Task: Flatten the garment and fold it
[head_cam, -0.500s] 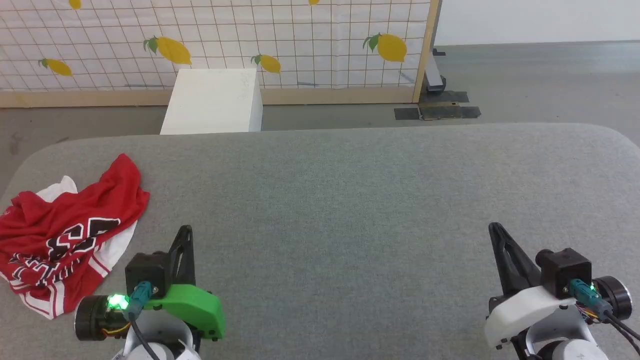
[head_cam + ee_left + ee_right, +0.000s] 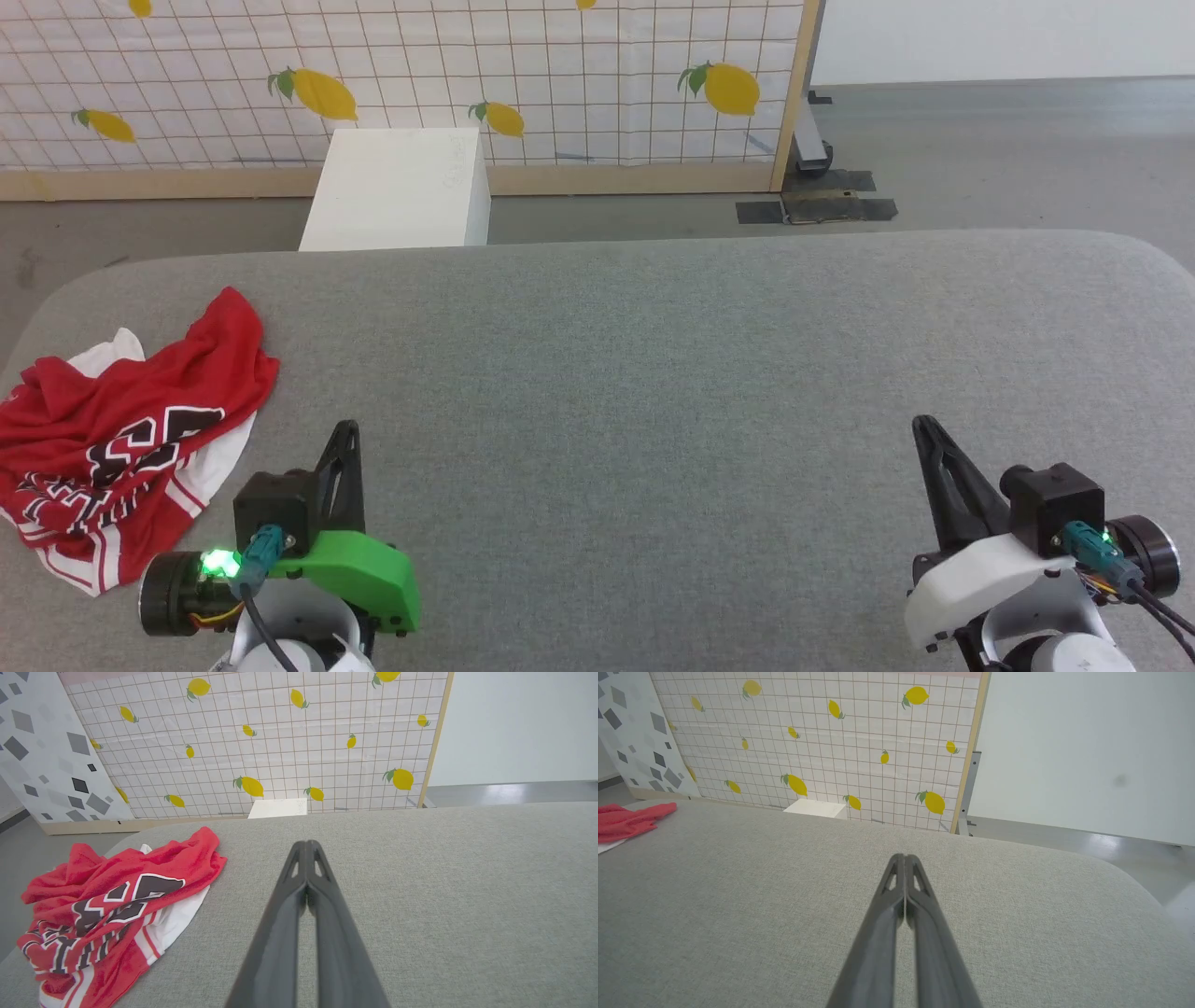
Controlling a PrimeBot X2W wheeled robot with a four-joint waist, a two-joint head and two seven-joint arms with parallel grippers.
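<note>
- Left tool (image 2: pixel 347 431) is closed, its two fingers pressed together with nothing between them. It points away from the robot over the near-left part of the tabletop (image 2: pixel 653 373), near the garment (image 2: pixel 121 439) but apart from it.
- In the left wrist view this tool's (image 2: pixel 307 847) tips meet over bare grey fabric, with the garment (image 2: pixel 107 900) off to the left.
- That garment lies crumpled in a heap at the tabletop's left end. It is mostly red, with part of the black, white-outlined print facing up, a white sleeve showing at its near-right edge and striped trim along the near side.
- Over the near-right part of the tabletop, well apart from the garment, the right tool (image 2: pixel 924 427) is likewise closed and empty-handed.
- Beyond the tabletop's far edge a white box (image 2: pixel 397 191) stands on the grey floor (image 2: pixel 980 149).
- Behind the box is a lemon-print screen (image 2: pixel 560 84) with a wooden frame.
</note>
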